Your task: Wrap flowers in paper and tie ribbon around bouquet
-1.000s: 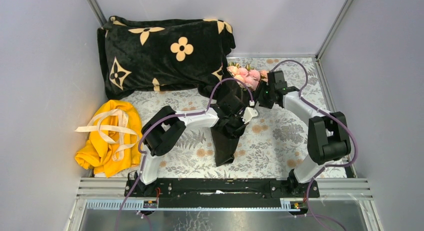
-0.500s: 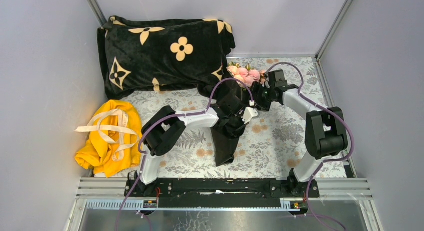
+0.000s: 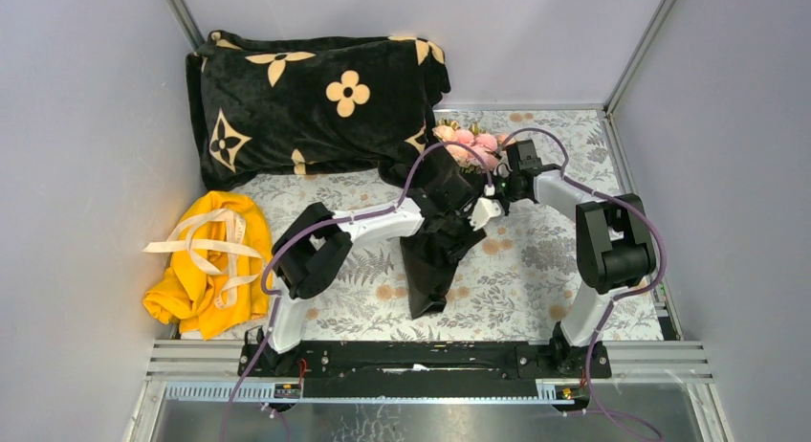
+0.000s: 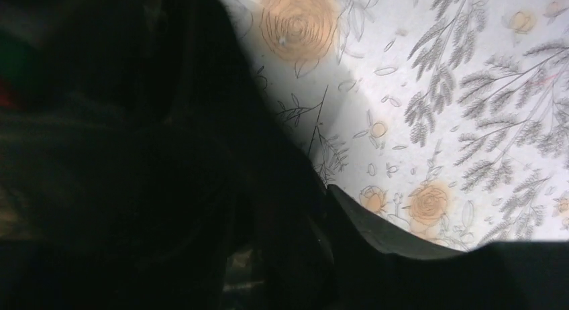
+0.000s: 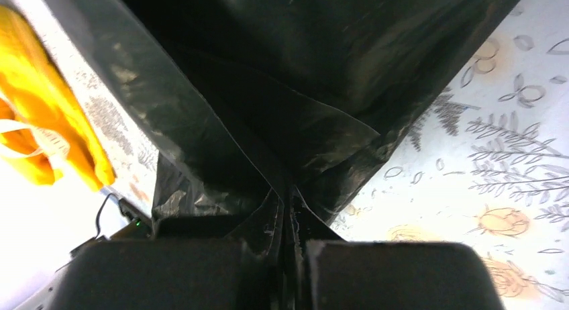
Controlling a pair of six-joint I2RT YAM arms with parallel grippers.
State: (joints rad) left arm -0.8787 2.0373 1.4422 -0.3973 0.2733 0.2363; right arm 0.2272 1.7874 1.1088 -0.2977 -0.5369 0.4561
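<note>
Your right gripper (image 5: 290, 249): jaws pressed together, pinching a fold of the paper (image 5: 282, 102). Your left gripper (image 3: 475, 206): over the paper, jaw state cannot be told. Flowers (image 3: 469, 143): at the paper's far end, near the blanket (image 3: 316, 98).

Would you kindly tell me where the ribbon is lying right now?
In the top view the ribbon lies looped on the yellow cloth at the far left, nearer than the black blanket and left of the left arm.

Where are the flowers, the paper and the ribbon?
flowers (image 3: 469, 143): top view, pink rose heads.
paper (image 3: 428, 275): top view, its narrow near end.
ribbon (image 3: 163, 243): top view, its loose trailing end.
</note>
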